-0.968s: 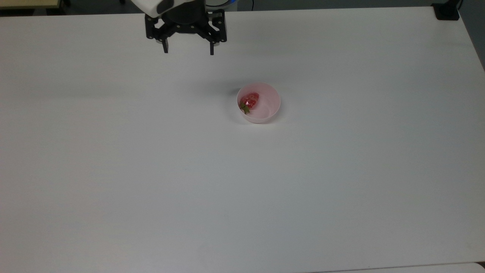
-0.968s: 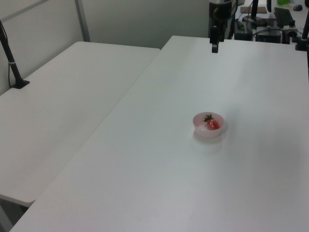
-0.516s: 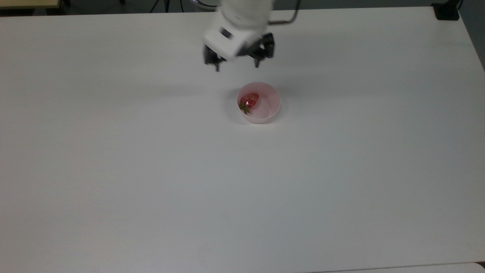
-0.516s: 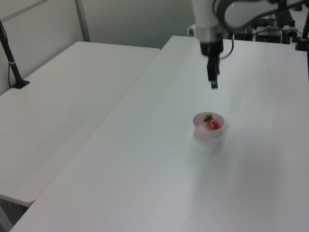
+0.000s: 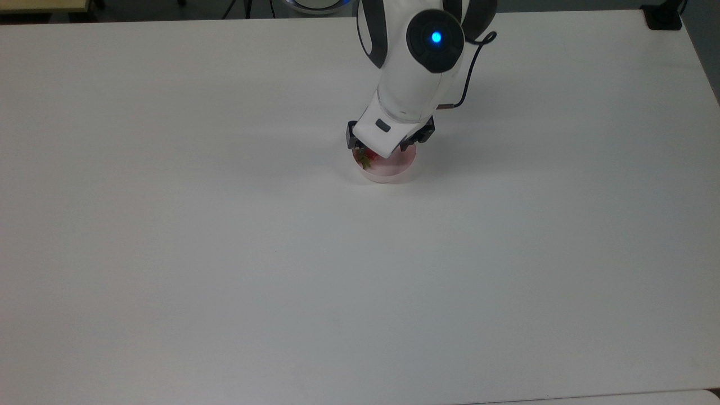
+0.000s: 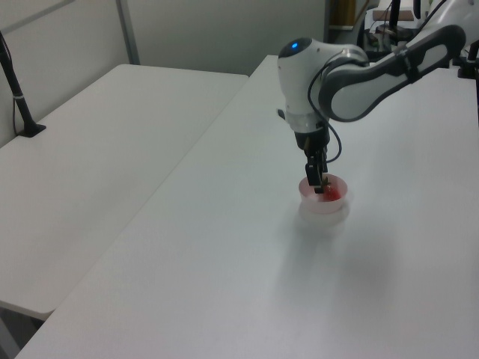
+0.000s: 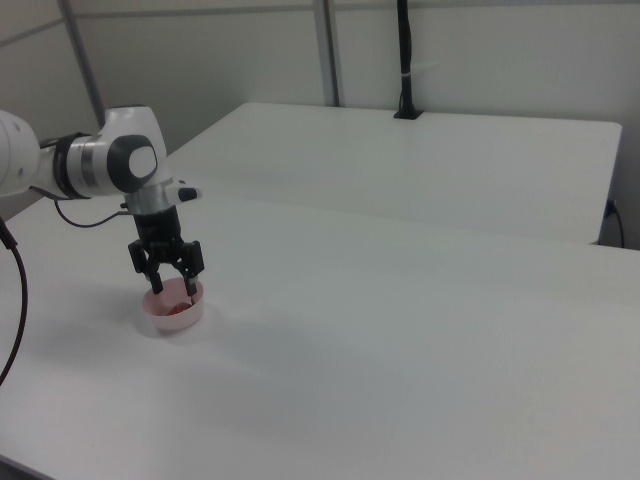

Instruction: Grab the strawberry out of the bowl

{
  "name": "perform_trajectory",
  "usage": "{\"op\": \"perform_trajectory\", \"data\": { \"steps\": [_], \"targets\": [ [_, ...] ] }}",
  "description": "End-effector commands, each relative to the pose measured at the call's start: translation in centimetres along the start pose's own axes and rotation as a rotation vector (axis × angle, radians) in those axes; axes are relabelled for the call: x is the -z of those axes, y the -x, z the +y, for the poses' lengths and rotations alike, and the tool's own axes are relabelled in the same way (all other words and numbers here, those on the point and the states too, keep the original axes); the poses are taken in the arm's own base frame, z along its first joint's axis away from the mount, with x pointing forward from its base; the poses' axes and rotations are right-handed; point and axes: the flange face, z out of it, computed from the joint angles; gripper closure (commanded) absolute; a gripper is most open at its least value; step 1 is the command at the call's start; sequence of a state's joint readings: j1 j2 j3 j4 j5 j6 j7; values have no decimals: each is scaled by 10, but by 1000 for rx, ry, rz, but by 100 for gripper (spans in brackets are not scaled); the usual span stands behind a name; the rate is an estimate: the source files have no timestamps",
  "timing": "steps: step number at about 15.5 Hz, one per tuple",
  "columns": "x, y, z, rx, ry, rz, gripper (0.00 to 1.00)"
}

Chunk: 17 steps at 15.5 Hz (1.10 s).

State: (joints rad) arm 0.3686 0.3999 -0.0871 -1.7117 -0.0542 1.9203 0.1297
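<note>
One strawberry [image 5: 367,157] lies against the bowl [image 5: 388,170] wall at the top view's left; my gripper [image 7: 172,291], fingers spread, straddles it, so I should descend straight, then close gently

Overhead top view, two oblique side views from opposite sides, bowl [image 5: 388,169] shared

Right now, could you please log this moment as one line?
gripper: open, over bowl | strawberry: in bowl, ungrasped | table
</note>
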Motion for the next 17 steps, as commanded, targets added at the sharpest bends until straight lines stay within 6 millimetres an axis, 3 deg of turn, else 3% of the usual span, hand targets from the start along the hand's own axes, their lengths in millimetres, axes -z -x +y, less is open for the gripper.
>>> {"op": "perform_trajectory", "data": {
  "steps": [1,10,12,15,17],
  "targets": [
    [-15,3,-8,-12,-11,14,22],
    [-52,-4,-12,-10,5,3,23],
    [-55,-5,-13,-8,5,2,50],
    [-48,-6,-13,-8,2,12,69],
    [-41,-5,-12,-7,-4,20,75]
  ]
}}
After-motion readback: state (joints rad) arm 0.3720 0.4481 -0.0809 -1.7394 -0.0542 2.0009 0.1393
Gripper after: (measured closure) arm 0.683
